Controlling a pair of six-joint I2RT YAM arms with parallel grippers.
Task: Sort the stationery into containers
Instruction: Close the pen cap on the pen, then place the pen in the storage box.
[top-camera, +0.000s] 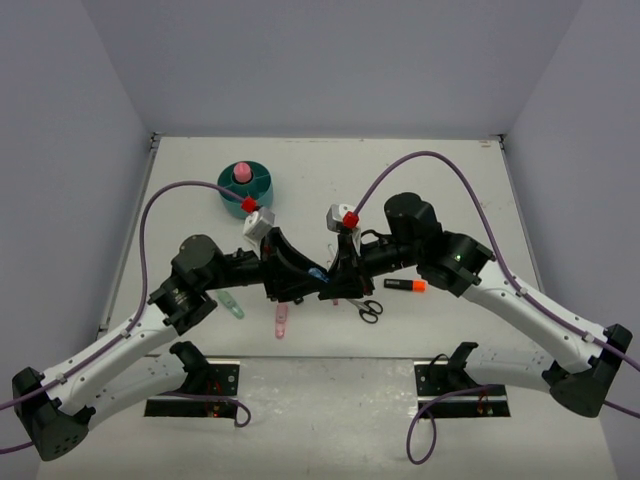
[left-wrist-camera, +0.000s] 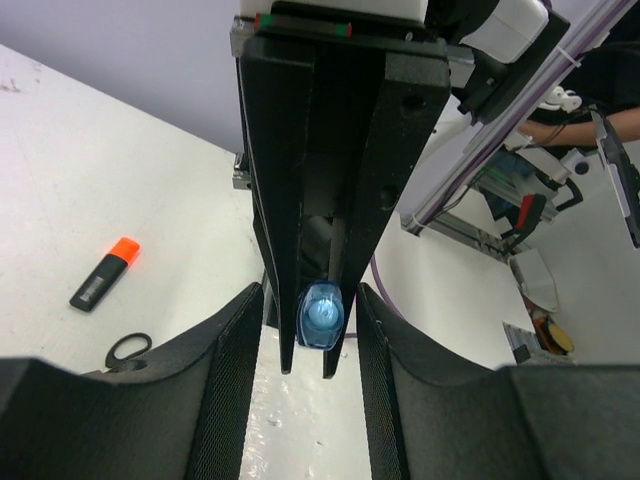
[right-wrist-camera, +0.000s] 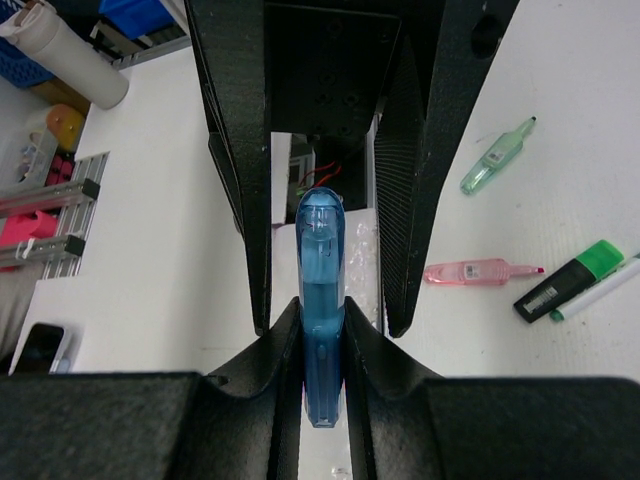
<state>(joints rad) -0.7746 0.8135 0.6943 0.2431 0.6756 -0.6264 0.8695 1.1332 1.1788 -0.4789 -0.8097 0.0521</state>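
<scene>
top: left gripper (top-camera: 303, 283) and right gripper (top-camera: 332, 284) meet over the table (top-camera: 450, 180); organizer (top-camera: 228, 200) well behind them.
left wrist: left fingers (left-wrist-camera: 235, 345) closing around the blue marker (left-wrist-camera: 322, 315).
right wrist: right fingers (right-wrist-camera: 275, 348) pinch the blue marker.

Blue marker (right-wrist-camera: 322, 330): translucent blue all over, paler and glassy at the cap end.
Fingers (right-wrist-camera: 250, 400): matte black, no markings.
Surface (top-camera: 450, 190): plain white.
Desk organizer (top-camera: 228, 198): teal.
Roll (top-camera: 240, 172): pink.
Pink marker (right-wrist-camera: 480, 271): translucent pink.
Green marker (right-wrist-camera: 495, 157): translucent pale green.
Black-and-green marker (right-wrist-camera: 565, 281): black body, green cap.
Black-and-orange marker (left-wrist-camera: 105, 275): black body, orange cap.
Pen (right-wrist-camera: 600, 292): white.
Scissors (top-camera: 369, 310): black handles.
Cables (top-camera: 430, 153): purple.
</scene>
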